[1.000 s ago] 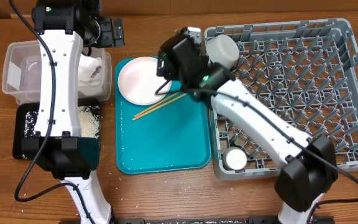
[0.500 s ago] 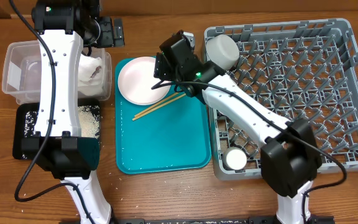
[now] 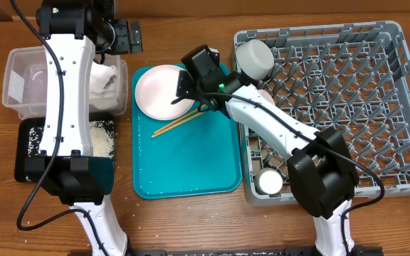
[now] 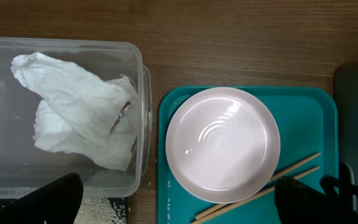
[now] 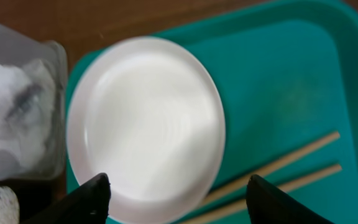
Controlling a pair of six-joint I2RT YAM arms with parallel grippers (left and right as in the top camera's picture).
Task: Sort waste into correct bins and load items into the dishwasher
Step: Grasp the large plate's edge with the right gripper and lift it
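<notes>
Counter (image 3: 191, 227): wooden; it carries the rack, the trays and the tub.
Dish rack (image 3: 347, 92): grey, square, on the right side, touching the teal tray's right edge.
Teal tray (image 3: 191, 163): in the middle, between the rack and the two bins.
Clear tub (image 3: 20, 78): far left, with the black tray just in front of it.
Black tray (image 3: 27, 153): shallow, at the near left, partly hidden by the left arm.
Plate (image 3: 159, 91): pale and round, lying flat in the teal tray's far left corner.
Bowl (image 3: 255, 58): upside down in the rack's far left corner.
Tissue (image 4: 79, 109): crumpled and white with a brownish mark, lying inside the clear tub at its right end.
Cup (image 3: 269, 182): white, upside down, in the rack's near left corner.
Chopsticks (image 3: 184, 121): two, side by side and slanted on the teal tray, just in front of the plate.
Grains (image 3: 102, 135): scattered in the black tray, thickest at its right end.
Left gripper (image 4: 178, 186): fingers wide apart, holding nothing, up above the gap between the tub and the teal tray.
Right gripper (image 5: 179, 186): fingers wide apart, holding nothing, above the plate's near right edge; it does not touch the plate.
</notes>
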